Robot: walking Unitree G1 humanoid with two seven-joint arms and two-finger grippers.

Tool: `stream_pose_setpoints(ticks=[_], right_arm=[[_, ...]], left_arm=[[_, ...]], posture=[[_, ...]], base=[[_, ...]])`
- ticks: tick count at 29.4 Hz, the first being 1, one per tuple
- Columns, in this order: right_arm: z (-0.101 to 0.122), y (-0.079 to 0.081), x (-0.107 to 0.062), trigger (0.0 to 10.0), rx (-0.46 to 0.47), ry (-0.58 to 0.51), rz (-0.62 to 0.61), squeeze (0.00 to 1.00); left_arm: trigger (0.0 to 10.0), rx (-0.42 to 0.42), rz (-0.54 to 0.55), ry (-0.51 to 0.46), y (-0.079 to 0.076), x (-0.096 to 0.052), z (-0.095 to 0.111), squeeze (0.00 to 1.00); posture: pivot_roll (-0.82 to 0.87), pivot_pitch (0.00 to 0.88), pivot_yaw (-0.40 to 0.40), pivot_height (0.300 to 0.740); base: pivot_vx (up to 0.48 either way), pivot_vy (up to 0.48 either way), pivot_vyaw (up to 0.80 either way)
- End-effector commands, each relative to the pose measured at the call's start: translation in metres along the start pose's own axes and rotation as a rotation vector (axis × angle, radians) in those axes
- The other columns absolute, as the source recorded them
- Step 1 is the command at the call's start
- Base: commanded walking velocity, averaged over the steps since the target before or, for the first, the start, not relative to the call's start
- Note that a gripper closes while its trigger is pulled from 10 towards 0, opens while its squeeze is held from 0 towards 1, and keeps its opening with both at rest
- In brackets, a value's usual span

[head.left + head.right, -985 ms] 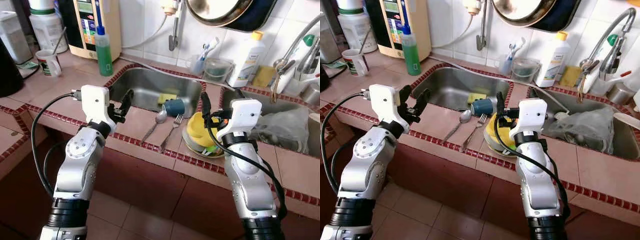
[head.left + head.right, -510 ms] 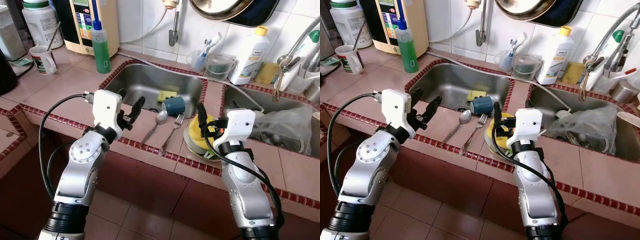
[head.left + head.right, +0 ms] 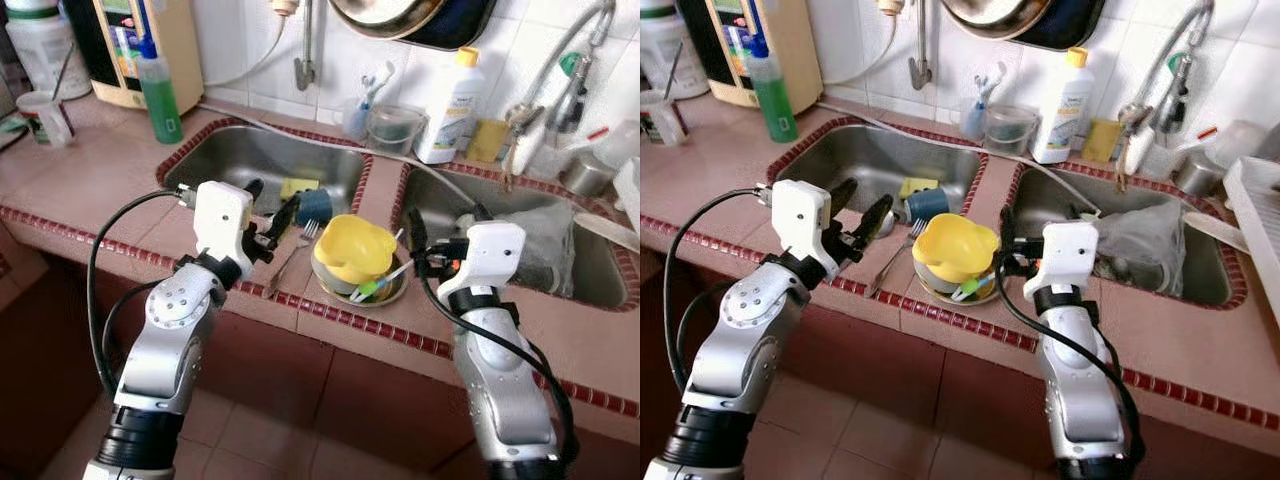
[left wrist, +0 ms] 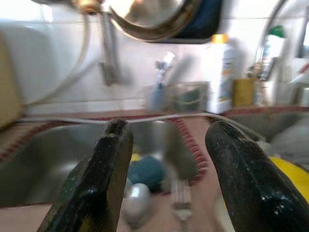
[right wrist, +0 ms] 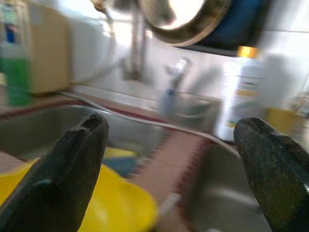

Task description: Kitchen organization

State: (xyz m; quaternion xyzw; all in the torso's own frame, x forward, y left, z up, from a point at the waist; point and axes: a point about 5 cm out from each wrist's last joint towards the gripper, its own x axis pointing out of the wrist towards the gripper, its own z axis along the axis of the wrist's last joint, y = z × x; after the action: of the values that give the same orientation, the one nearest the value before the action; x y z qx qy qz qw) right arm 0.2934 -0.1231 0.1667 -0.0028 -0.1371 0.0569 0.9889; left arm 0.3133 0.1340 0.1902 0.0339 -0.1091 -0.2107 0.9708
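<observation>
A yellow cup [image 3: 350, 250] lies tilted in a metal bowl [image 3: 388, 295] with green-handled utensils [image 3: 372, 288] on the tiled counter between two sinks. Left of it lie a fork [image 3: 290, 255] and a spoon [image 4: 135, 203], with a blue cup [image 3: 314, 205] on its side at the sink rim. My left gripper [image 3: 270, 208] hovers open well above the counter near the spoon and fork. My right gripper [image 3: 442, 232] stands open just right of the yellow cup [image 5: 106, 205], nothing between its fingers.
The left sink [image 3: 250, 158] holds a yellow sponge; the right sink [image 3: 590, 270] holds a crumpled plastic bag [image 3: 545, 228]. A green soap bottle [image 3: 158, 85], a white detergent bottle [image 3: 455, 95], a faucet [image 3: 560, 70] and a hanging pan [image 3: 400, 15] line the back wall. A white rack [image 3: 1260, 210] stands far right.
The camera has shifted right, so the whole scene slid left. My left gripper has come closer over the spoon and fork. Both grippers stay open.
</observation>
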Motion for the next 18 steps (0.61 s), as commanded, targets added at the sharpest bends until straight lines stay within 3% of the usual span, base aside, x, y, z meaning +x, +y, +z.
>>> stream_pose_setpoints(ticks=[1,11,14,18], right_arm=[[0.003,-0.01,-0.001,10.0,-0.022,-0.006,-0.023,0.0],[-0.001,-0.011,-0.012,10.0,-0.018,-0.002,0.007,0.0],[-0.001,-0.01,-0.027,10.0,-0.006,-0.014,0.032,0.0],[-0.002,-0.01,-0.036,10.0,-0.005,-0.009,0.04,0.0]], left_arm=[[10.0,0.003,-0.026,-0.001,-0.008,0.003,0.002,0.0],[10.0,0.007,-0.043,0.092,-0.011,0.005,-0.008,0.0],[10.0,0.027,-0.057,0.152,-0.012,0.009,-0.012,0.0],[10.0,0.027,-0.072,0.157,-0.012,0.013,-0.01,0.0]], posture=[[0.06,0.0,-0.046,0.731],[0.06,0.0,-0.051,0.731],[0.04,0.0,-0.044,0.731],[0.03,0.0,-0.037,0.731]], base=[[0.0,0.0,0.0],[0.0,0.0,0.0],[0.0,0.0,0.0],[0.0,0.0,0.0]])
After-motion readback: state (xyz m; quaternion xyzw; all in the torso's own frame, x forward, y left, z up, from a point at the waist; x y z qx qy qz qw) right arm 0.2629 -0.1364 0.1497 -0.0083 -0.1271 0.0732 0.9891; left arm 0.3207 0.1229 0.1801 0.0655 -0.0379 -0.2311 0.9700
